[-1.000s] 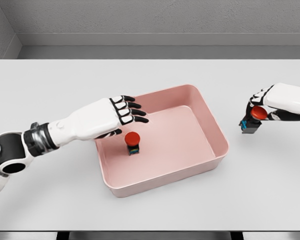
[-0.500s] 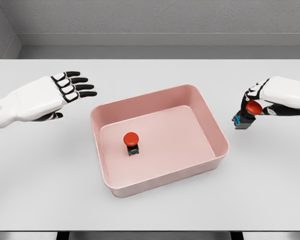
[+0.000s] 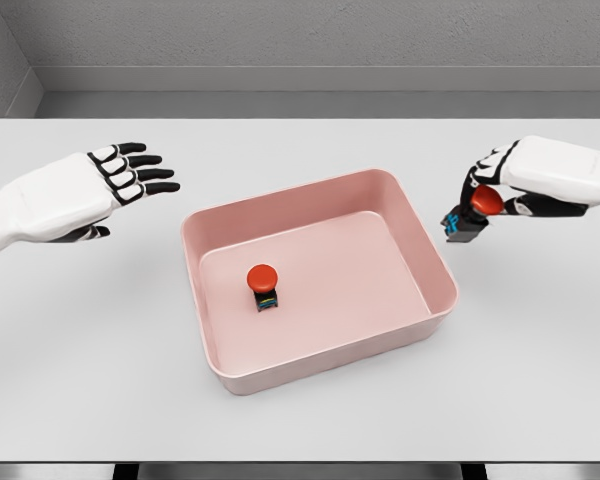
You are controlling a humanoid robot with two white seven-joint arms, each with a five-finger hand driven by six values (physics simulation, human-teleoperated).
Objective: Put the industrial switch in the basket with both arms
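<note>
A pink basket (image 3: 435, 305) sits in the middle of the white table. One industrial switch (image 3: 263, 283) with a red button stands upright on the basket floor, left of centre. My right hand (image 3: 488, 188) is shut on a second industrial switch (image 3: 471, 215), red button and dark body with a blue edge, held tilted in the air just right of the basket's far right corner. My left hand (image 3: 130, 170) hovers open to the left of the basket, fingers spread and holding nothing.
The white table (image 3: 300, 140) stretches around the basket, with its front edge at the bottom of the view. A grey wall runs along the back.
My right hand has carried its switch up and left toward the basket. My left hand drew back from over the basket to the left and now barely moves.
</note>
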